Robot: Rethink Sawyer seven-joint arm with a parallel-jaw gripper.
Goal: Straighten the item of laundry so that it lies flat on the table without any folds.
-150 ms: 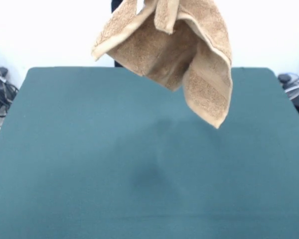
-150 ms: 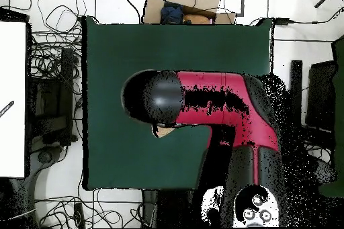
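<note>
Green table (image 1: pixel 65 164) lies bare to every edge — towel (image 1: pixel 174 55) dangles overhead, its pincer hold unseen.

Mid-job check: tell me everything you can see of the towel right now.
The towel is orange-tan terry with a smoother woven band near one edge. It hangs bunched in the air above the green table, gathered at the picture's top, where whatever holds it is out of sight. Its folds droop in two lobes, the longer one low at the picture's right. No part appears to touch the table. From overhead the arm covers nearly all of it; only a small tan scrap shows beneath.
</note>
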